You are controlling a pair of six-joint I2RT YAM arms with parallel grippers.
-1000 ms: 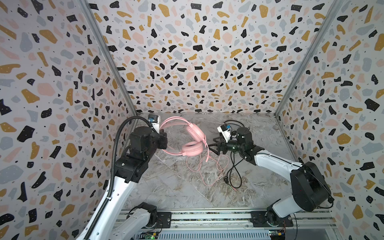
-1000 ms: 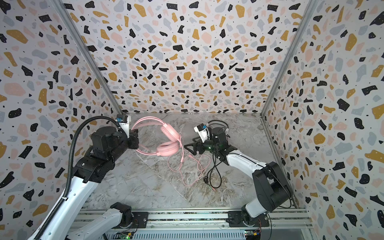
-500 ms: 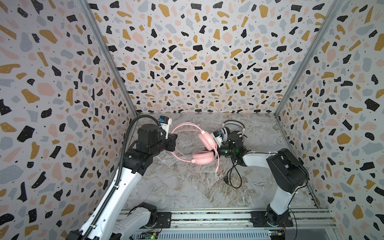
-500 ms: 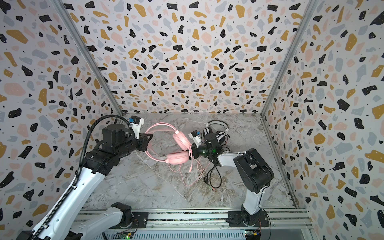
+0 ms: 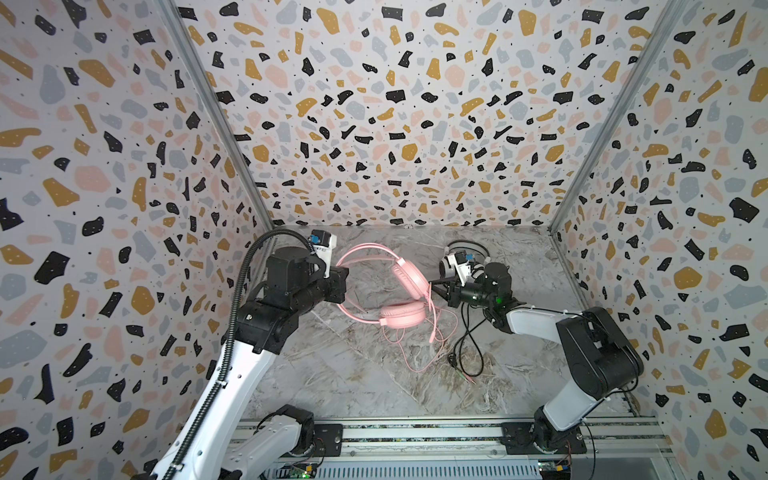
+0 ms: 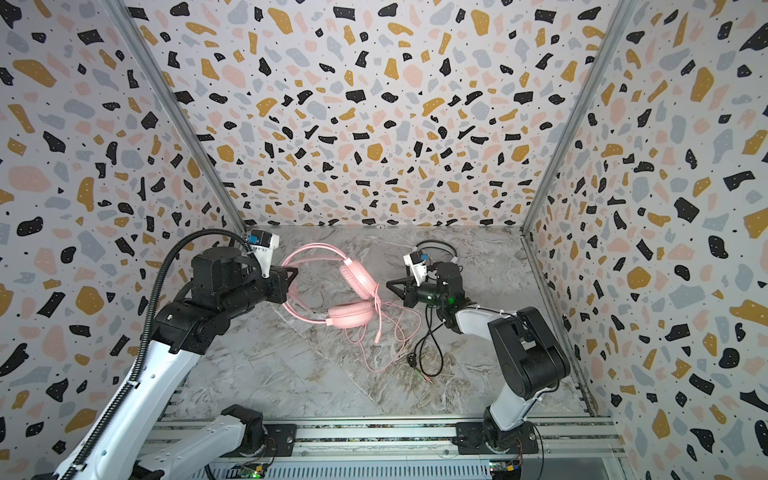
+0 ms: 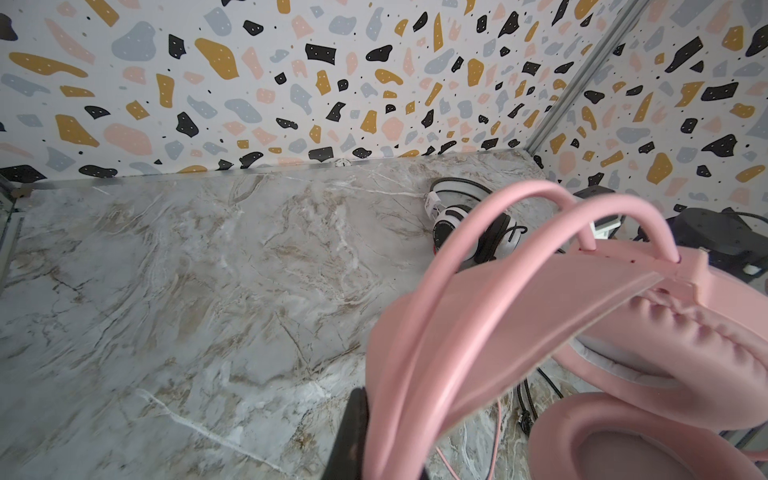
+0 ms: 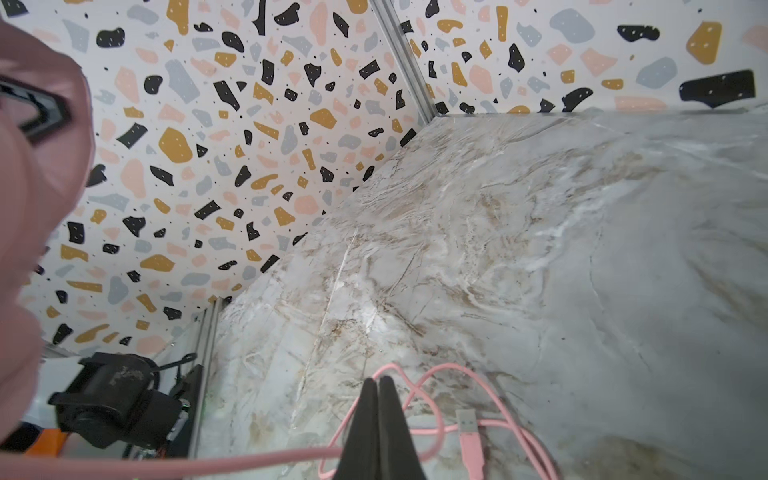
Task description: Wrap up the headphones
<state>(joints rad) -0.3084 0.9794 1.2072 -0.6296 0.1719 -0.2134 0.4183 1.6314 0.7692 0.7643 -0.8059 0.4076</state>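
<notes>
Top views show two headsets point(image 5: 448, 264) point(image 5: 401, 318); left gripper point(image 5: 338, 286) clamps pink headset point(image 6: 351, 315), right gripper point(image 5: 434, 285) pinches pink cable point(image 8: 270, 456).

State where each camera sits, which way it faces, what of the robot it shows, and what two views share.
Top views: high at the front, looking down on the marble table; left arm with left pincer, right arm with right pincer show.
Left wrist: on the left arm, facing over the pink headphones to the back wall; one black finger shows.
Right wrist: on the right arm, facing across the table; shut fingers at the pink cable show.
Shared: left wrist and top views both show the striped headphones.
</notes>
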